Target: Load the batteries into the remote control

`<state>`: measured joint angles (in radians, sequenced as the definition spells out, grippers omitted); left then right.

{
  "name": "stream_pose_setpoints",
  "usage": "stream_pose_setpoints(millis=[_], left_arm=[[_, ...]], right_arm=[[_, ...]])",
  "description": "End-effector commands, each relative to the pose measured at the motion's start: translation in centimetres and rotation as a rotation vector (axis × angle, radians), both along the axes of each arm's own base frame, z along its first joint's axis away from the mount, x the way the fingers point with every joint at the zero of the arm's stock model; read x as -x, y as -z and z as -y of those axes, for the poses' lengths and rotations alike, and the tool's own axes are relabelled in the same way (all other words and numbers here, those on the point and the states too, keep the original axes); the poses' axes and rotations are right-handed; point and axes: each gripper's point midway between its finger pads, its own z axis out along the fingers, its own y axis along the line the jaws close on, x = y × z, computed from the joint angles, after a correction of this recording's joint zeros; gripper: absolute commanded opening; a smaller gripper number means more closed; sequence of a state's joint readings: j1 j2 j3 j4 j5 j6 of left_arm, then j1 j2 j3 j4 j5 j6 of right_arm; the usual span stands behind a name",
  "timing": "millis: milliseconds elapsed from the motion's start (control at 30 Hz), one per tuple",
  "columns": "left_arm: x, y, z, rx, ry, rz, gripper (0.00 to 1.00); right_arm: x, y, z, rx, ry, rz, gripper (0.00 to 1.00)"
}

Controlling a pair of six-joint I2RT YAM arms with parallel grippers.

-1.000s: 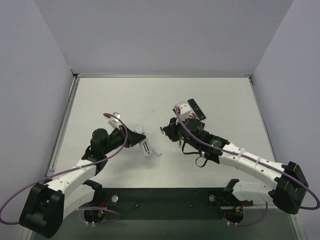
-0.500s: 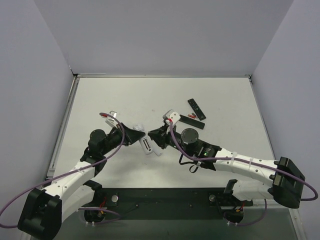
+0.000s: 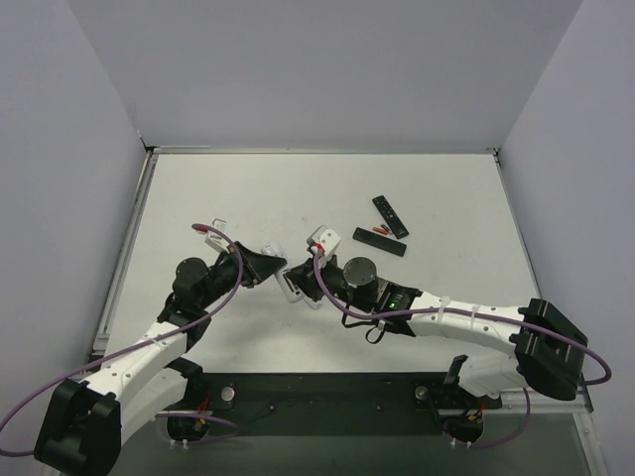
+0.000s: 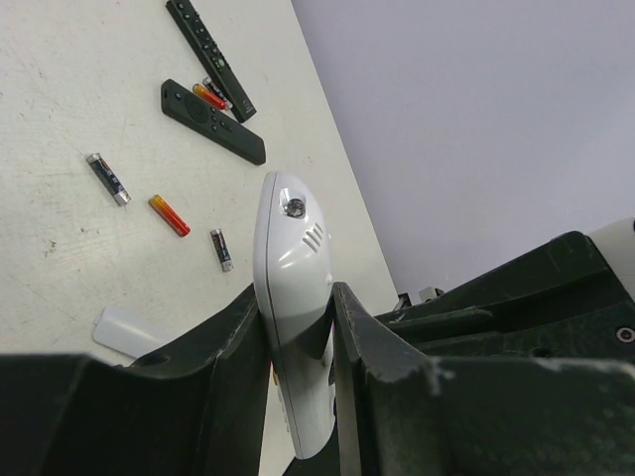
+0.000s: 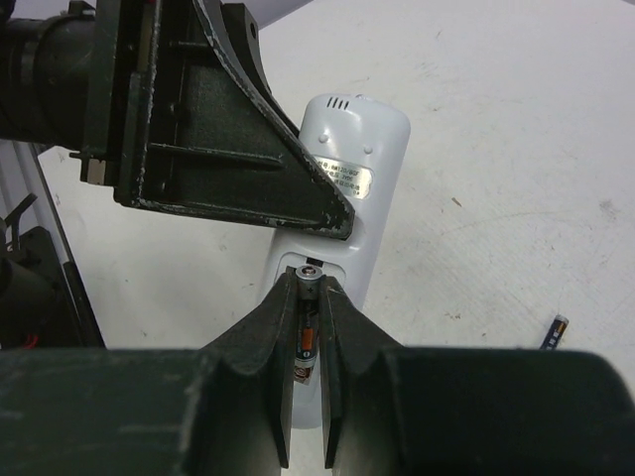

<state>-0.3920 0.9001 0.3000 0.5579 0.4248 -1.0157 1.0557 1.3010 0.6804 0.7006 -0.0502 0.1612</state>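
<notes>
My left gripper [image 4: 298, 297] is shut on a white remote [image 4: 290, 238] and holds it on edge above the table; it also shows in the top view [image 3: 270, 266]. The remote's back [image 5: 342, 174] faces the right wrist camera with its battery bay open. My right gripper [image 5: 310, 283] is shut on a dark grey battery [image 5: 311, 278] with an orange mark, its tip at the top end of the bay. In the top view the right gripper [image 3: 301, 281] meets the remote [image 3: 289, 290]. Loose batteries lie on the table: dark grey [image 4: 107, 178], red [image 4: 169, 214], small dark [image 4: 221, 249].
Two black remotes [image 3: 390, 216] [image 3: 380, 241] lie at the right of centre with a red battery [image 4: 208, 95] between them. A white battery cover [image 4: 124, 330] lies flat on the table. Another battery [image 5: 556, 330] lies near the right edge of the right wrist view.
My right arm has swung left from the black remotes to the white remote, carrying the battery to its open bay. My left gripper has shifted slightly up with the remote.
</notes>
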Motion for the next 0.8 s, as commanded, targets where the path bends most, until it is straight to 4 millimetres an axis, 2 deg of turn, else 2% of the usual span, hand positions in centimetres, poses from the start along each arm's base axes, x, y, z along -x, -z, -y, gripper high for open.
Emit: stream_pose_setpoints(millis=[0,200,767], left_arm=[[-0.5,-4.3,0.2,0.067,-0.008,0.106,0.00],[-0.5,-4.7,0.2,0.078,-0.014,0.109,0.00],[-1.1,-6.2,-0.4,0.030,-0.050,0.195,0.00]], right_arm=[[0.2,-1.5,-1.1,-0.049,-0.028,0.057,0.00],[-0.2,-0.2,-1.0,-0.016,-0.013,0.071,0.00],[-0.3,1.6,-0.9,0.038,0.014,0.025,0.00]])
